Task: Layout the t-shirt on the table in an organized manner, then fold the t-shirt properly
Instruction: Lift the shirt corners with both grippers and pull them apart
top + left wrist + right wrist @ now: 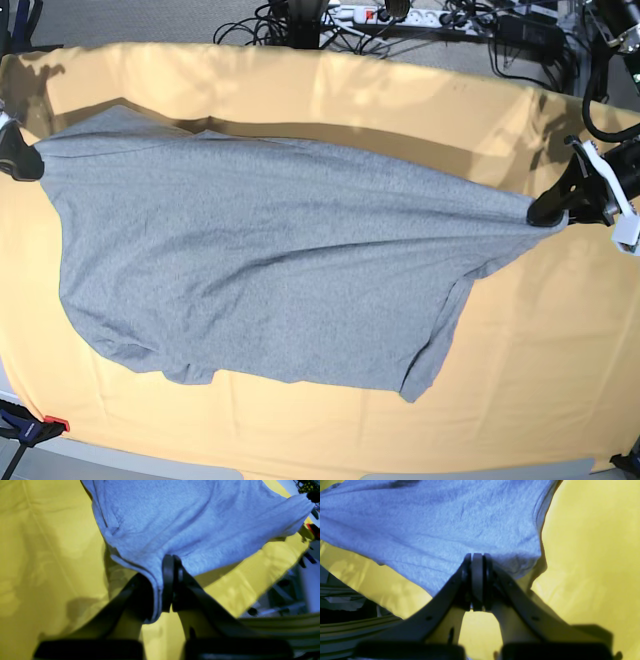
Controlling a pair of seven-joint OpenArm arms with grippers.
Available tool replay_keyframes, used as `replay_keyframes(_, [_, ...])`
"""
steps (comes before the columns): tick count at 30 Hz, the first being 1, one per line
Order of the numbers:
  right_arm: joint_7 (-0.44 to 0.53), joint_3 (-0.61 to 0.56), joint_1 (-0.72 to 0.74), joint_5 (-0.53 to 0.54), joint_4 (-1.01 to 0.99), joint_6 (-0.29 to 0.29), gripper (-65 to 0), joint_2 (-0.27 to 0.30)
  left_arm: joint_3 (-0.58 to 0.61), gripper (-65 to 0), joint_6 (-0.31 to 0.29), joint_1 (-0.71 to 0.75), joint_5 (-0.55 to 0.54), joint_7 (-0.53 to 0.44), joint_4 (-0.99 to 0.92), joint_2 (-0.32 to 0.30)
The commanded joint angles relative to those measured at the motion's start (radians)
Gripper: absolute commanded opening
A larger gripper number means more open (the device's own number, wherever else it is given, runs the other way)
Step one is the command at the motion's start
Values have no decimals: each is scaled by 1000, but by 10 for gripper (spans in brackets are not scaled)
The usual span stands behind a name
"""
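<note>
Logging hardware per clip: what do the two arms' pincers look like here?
Both look alike: dark, near-black fingers that taper from a broad base and curve inward to narrow, rounded tips. The left pincer and right pincer show no visible markings. In the base view, a white bracket sits behind the left one, with black cabling above.

The base view is bright and sharp, its edges bowed by a wide lens, with sunlit patches and leafy shadows across the top of the worktop (pixel 560 380). Both wrist views look soft, oversaturated, their lower edges blurred.
</note>
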Motion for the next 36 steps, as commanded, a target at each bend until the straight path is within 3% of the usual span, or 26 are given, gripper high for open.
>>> replay_keyframes(1, [21, 10, 34, -19, 15, 5, -650, 27, 3, -650, -7, -42, 21, -71, 13, -23])
replay_keyframes(4, [113, 10, 128, -154, 15, 5, -650, 28, 59, -650, -7, -129, 200, -174, 10, -23])
replay_keyframes(7, [181, 9, 187, -225, 15, 5, -650, 28, 140, -650, -7, -201, 389, -290, 7, -23])
replay_keyframes(10, [210, -6, 230, -248, 15, 5, -650, 27, 231, -650, 58, -282, 547, -372, -20, -19])
replay_keyframes(13, [203, -39, 250, -267, 15, 5, -650, 27, 309, -650, 105, -353, 629, -379, -71, -16])
replay_keyframes(16, [175, -77, 246, -282, 15, 5, -650, 28, 343, -650, 112, -386, 653, -362, -113, -18])
replay_keyframes(20, [69, -117, 241, -224, 15, 5, -650, 57, 343, -650, 100, -387, 562, -288, -117, -34])
replay_keyframes(22, [21, -120, 241, -135, 15, 5, -650, 81, 337, -650, 49, -387, 460, -233, -117, -49])
replay_keyframes(26, [21, -120, 241, 67, 15, 5, -650, 130, 316, -650, -7, -387, 226, -82, -117, -86])
replay_keyframes(31, [21, -120, 213, 67, 15, 5, -650, 162, 303, -650, -7, -387, 0, 52, -117, -122])
replay_keyframes(36, [21, -120, 173, 67, 15, 5, -650, 178, 302, -650, -7, -378, -115, 52, -117, -156])
